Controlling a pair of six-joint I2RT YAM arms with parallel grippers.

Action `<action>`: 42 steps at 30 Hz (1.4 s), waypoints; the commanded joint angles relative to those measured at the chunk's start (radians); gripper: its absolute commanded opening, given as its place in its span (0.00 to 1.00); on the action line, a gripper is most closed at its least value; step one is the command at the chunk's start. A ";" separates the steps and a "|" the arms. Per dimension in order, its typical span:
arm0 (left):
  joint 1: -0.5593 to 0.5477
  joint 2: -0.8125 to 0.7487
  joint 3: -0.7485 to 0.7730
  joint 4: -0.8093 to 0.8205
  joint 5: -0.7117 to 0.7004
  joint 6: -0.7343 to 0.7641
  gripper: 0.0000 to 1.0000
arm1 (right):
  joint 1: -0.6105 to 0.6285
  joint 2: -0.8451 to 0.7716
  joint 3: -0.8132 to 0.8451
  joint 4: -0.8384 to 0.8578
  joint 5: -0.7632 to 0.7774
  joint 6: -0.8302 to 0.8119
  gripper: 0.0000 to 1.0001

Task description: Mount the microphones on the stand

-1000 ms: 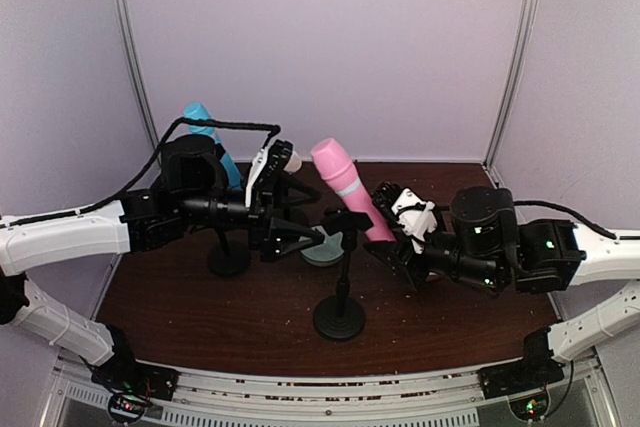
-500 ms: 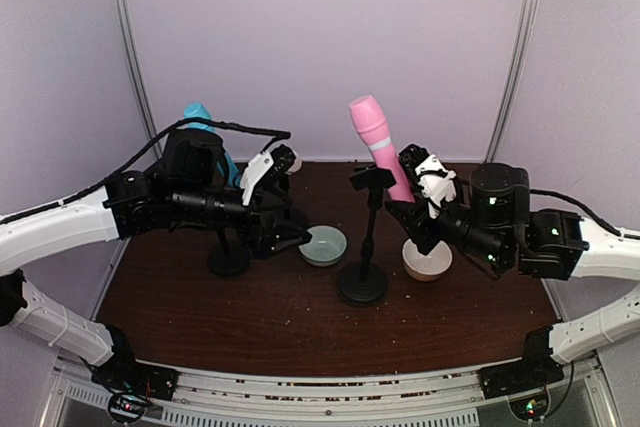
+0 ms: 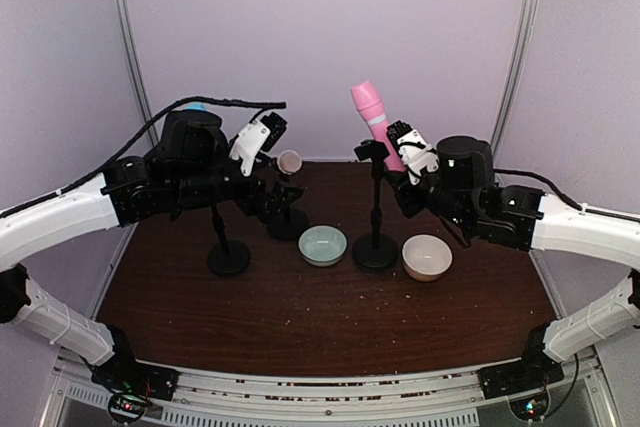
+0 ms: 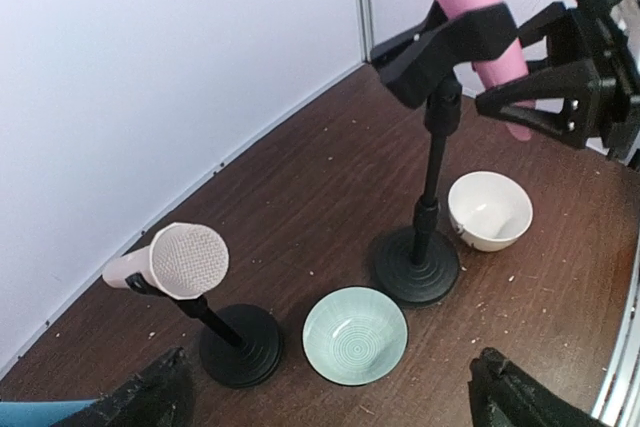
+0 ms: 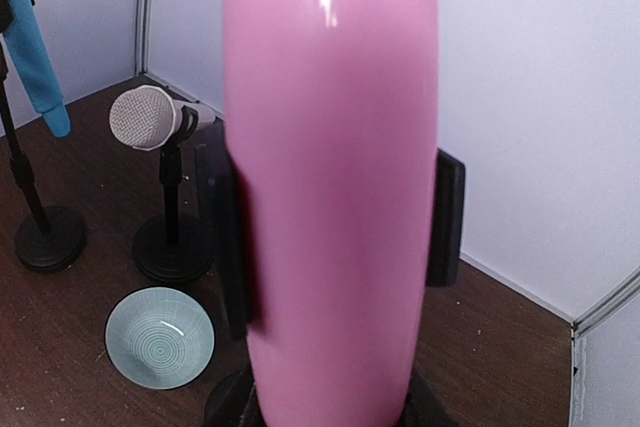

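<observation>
Pink plastic microphone [image 3: 372, 115], slim and tapered, is seated in the clip of the right-hand black stand [image 3: 375, 252] and is clamped low down by the right gripper [image 3: 402, 169]; only the release seems left. The cream plastic microphone [image 4: 170, 259] and sky-blue plastic microphone [image 5: 35, 57] are mounted. The left gripper [image 4: 330, 387] is spread wide, empty. The sky-blue one, mostly hidden overhead, is shown clearly by the right wrist view.
</observation>
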 commanded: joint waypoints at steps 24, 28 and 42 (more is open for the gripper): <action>0.036 -0.271 -0.227 0.187 -0.026 0.143 0.98 | -0.029 -0.214 0.006 -0.239 -0.009 0.272 1.00; 0.036 -0.282 -0.217 0.153 -0.145 0.127 0.98 | -0.021 -0.291 -0.051 -0.296 0.017 0.368 1.00; 0.036 -0.529 -0.393 0.000 -0.501 -0.030 0.98 | -0.019 -0.808 -0.332 -0.207 0.160 0.409 1.00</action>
